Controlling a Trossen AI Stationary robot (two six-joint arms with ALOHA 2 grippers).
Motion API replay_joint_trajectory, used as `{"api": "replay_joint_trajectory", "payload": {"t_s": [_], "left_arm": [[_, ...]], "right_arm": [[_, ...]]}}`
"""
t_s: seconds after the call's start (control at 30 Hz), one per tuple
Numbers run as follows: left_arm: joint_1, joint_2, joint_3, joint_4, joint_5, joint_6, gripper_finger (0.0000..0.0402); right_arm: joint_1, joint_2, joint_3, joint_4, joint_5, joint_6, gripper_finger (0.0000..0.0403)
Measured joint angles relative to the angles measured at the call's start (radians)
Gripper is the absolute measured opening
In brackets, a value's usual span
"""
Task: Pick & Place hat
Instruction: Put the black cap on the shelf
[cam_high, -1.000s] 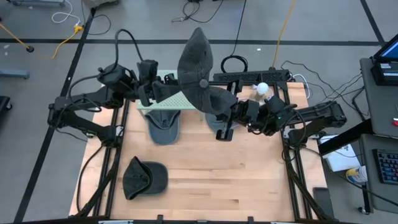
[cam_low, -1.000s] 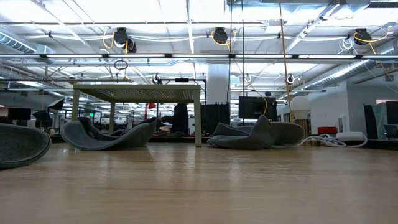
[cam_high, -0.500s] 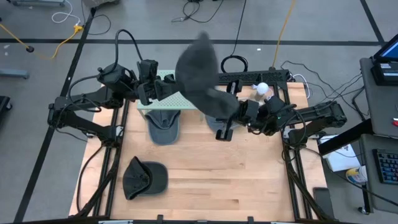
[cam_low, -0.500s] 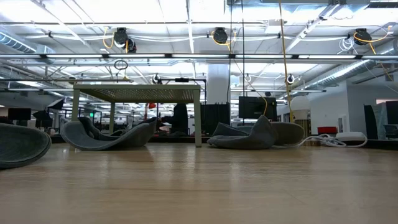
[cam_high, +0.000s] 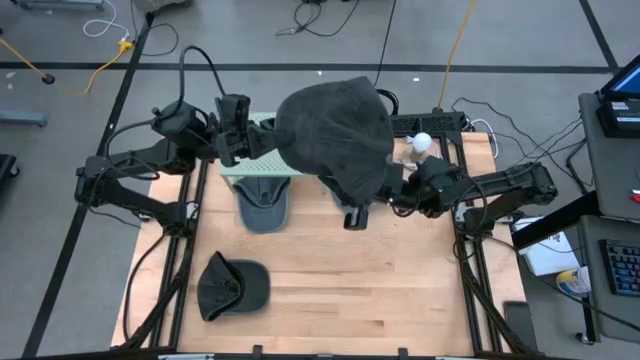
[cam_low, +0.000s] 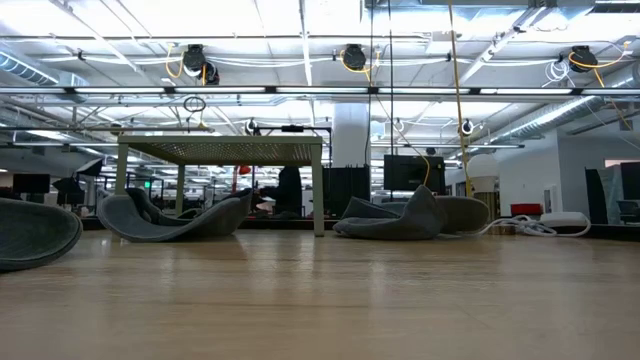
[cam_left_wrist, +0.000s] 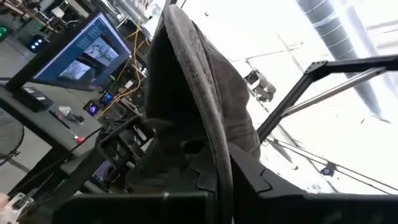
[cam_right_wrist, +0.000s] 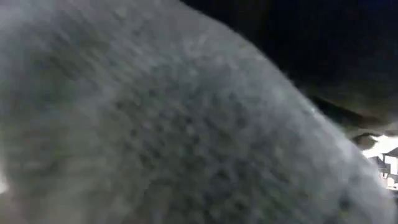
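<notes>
Table: pale wooden table, dark rails along its sides.
Held hat: dark grey fabric cap, raised above the table's far middle, between both arms.
Left gripper: clamped tight on the cap's edge.
Right gripper: under the cap; fingers' spread cannot be told.
Other hats: grey cap near front-left; another beneath the pale green stand.
</notes>
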Motion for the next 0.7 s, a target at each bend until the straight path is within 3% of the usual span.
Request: {"api": "replay_joint_trajectory", "payload": {"t_s": [0.17,0.47,0.7], "left_arm": [[0.031,-0.022,0.000,0.012,0.007,-0.049,0.0013],[0.108,-0.073,0.000,-0.009,0.022,-0.141,0.0012],[0.150,-0.088,0.000,-0.086,0.144,-0.232,0.0009]], "right_arm": [[0.013,-0.015,0.000,-0.033,0.003,-0.075,0.0177],[0.093,-0.094,0.000,-0.191,0.201,-0.272,0.0205],[0.141,-0.142,0.000,-0.399,0.232,-0.325,0.0199]]}}
